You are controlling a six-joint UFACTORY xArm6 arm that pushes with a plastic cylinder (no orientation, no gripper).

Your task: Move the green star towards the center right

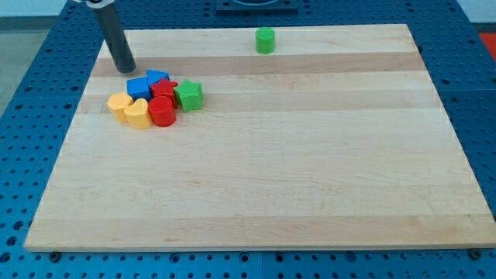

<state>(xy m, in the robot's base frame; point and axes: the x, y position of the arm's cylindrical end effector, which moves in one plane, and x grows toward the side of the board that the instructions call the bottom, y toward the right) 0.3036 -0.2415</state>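
Observation:
The green star [188, 95] lies at the right end of a tight cluster of blocks in the view's upper left. It touches a red block [164, 90] on its left. My tip [125, 70] rests on the board up and to the left of the cluster, just left of the blue blocks [140, 86] and well left of the green star. The rod rises from the tip toward the view's top left.
The cluster also holds a blue triangle-like block [157, 77], a red cylinder [162, 111], a yellow heart-like block [137, 113] and a yellow block [118, 104]. A green cylinder [265, 39] stands alone near the top edge. The wooden board [310, 170] sits on a blue pegboard.

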